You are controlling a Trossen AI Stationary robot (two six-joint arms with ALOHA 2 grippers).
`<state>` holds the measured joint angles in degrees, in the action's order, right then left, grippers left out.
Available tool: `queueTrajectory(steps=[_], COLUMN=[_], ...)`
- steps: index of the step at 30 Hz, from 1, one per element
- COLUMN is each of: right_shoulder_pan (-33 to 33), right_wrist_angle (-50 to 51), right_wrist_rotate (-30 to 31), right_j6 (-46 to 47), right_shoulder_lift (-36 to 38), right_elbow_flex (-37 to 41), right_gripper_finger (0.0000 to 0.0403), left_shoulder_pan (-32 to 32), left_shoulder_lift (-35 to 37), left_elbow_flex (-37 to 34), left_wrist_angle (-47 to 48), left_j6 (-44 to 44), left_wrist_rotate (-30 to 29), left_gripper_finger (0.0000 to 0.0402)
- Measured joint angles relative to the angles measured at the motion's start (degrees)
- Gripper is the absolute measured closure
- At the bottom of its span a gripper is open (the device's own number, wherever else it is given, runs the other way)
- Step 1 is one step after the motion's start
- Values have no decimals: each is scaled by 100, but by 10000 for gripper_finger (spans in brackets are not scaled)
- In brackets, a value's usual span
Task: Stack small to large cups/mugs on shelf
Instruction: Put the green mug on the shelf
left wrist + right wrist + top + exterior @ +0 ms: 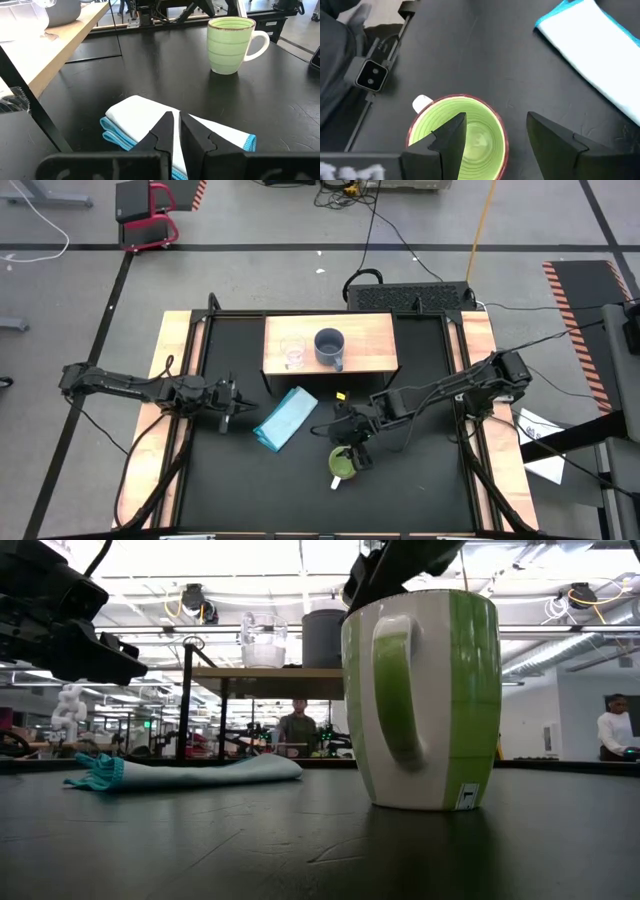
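1. Hovering over the lime-green mug (342, 464), the right pincer (495, 132) is spread wide, one finger above the mug's mouth, the other outside its rim; nothing grasped.
2. Mug stands upright on the black desk (420, 490), near the folded blue cloth (286, 419).
3. Clear glass cup (293, 354) and grey-blue mug (329, 347) sit side by side on the shelf (370, 345).
4. Left pincer (176, 131) above the cloth's edge, fingers nearly closed, empty.

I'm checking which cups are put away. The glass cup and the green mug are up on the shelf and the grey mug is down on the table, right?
Not quite. The high view shows the glass cup and the grey-blue mug on the shelf; the lime-green mug is down on the table.
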<state>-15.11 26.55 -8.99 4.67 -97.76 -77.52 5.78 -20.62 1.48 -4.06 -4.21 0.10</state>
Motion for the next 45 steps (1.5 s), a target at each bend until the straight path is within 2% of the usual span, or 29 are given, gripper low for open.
queueTrajectory(steps=[9,27,45], right_shoulder_pan=[0,0,0], right_wrist_angle=[699,1222,617], right_wrist_rotate=[-1,10,20], right_j6=[66,429,815], right_shoulder_lift=[65,66,66], right_elbow_flex=[-4,0,436], right_gripper_finger=[202,202,202], left_shoulder_pan=[0,0,-1], left_shoulder_lift=[0,0,1], left_elbow_flex=[0,0,0], left_wrist_angle=[4,0,0], left_j6=[-1,-9,-22], left_wrist_rotate=[0,0,0], left_gripper_finger=[371,371,371])
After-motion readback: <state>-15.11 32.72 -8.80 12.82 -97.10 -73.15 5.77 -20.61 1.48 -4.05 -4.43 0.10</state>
